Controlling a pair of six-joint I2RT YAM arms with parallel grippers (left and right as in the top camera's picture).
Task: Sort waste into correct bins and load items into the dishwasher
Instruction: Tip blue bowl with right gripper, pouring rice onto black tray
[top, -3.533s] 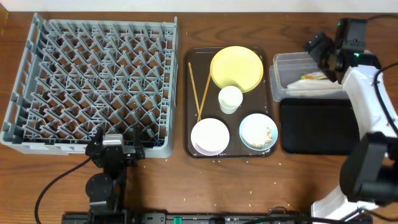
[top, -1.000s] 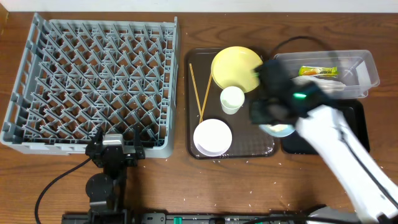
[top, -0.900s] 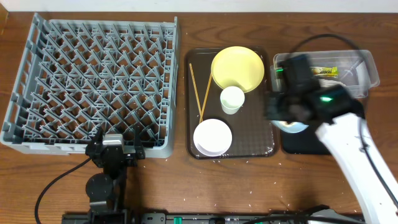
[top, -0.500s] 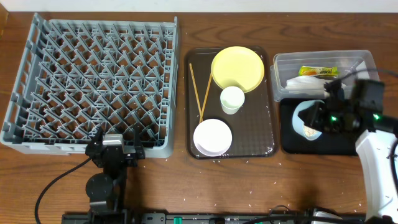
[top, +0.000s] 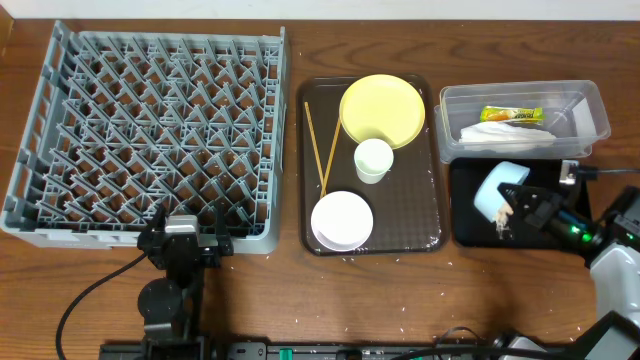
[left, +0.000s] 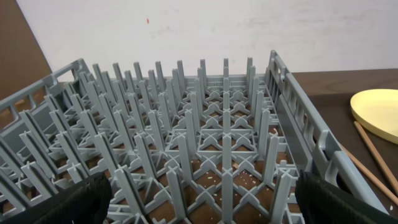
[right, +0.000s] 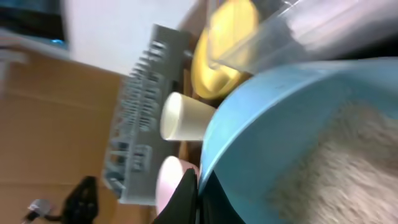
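My right gripper (top: 512, 205) is shut on the rim of the light blue bowl (top: 497, 190), which is tipped on its side over the black tray (top: 470, 228). In the right wrist view the fingers (right: 198, 186) pinch the bowl (right: 280, 124), and beige crumbs (right: 336, 162) lie inside it. The clear tub (top: 445, 112) behind holds the wrapper (top: 512, 114) and the napkin (top: 500, 132). My left gripper (top: 185, 240) stands open at the near edge of the grey dish rack (top: 150, 130), with nothing between its fingers (left: 68, 202).
The brown serving tray (top: 420, 215) carries the yellow plate (top: 380, 108), the white cup (top: 371, 160), the white bowl (top: 341, 220) and the chopsticks (top: 322, 145). Loose crumbs dot the table in front of the tray.
My right arm has carried the light blue bowl off the brown tray to the right, over the black tray, and tipped it onto its side. The left arm has not moved.
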